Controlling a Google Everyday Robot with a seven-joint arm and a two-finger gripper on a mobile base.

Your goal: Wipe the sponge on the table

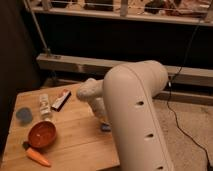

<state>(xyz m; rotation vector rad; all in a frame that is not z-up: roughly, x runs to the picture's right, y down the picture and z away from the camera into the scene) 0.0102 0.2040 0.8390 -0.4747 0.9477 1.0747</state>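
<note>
A white robot arm's gripper (102, 119) points down at the pale wooden plank table (75, 145), directly over a small dark-blue soft sponge (106, 128) lying near the table's right edge, apparently placed to press it for wiping. Whether the claw grips it, I cannot tell.

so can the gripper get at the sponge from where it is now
Probably yes: the gripper sits right over the sponge on the table, nothing showing between them; the arm hides any contact.
</note>
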